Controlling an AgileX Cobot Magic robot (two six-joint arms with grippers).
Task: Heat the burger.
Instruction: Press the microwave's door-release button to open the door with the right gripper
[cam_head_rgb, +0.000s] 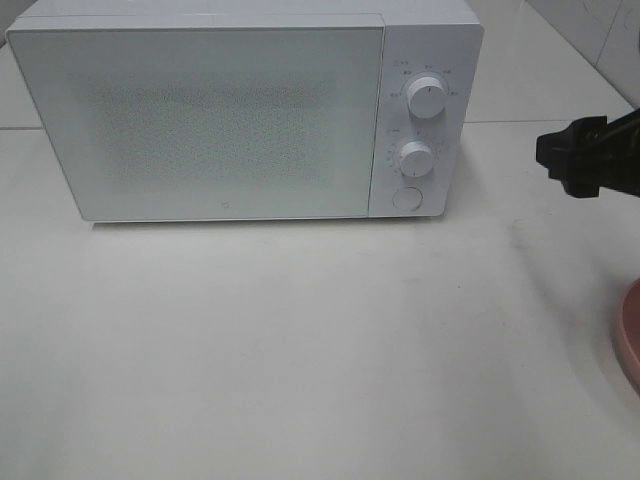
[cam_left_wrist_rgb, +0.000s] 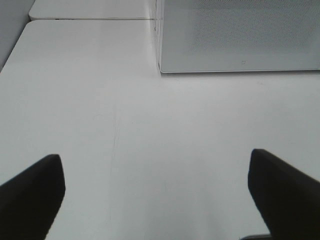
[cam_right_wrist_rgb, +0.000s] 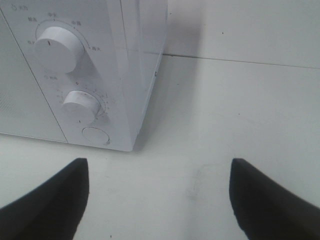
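The first step is judged to be in hand: the microwave has to be opened before anything can be heated. It is seen at 12 o'clock on the white table, and its door is shut.

The burger is not seen in any view. Only the edge of a pink plate is shown at 4 o'clock, and it cannot be told if the burger is on it.

The right gripper is held at 3 o'clock, apart from the microwave and pointed at its right front corner. Its jaws are spread wide and nothing is held between them. The left gripper is also spread wide and empty – it is not shown in the high view, but in its own view the table and the lower left corner of the door are seen.

Next, the door must be opened. The round button under the upper knob and the lower knob is likely the door release – so it may need to be pushed straight in by a fingertip of the right gripper. Care is called for so that neither knob is bumped.
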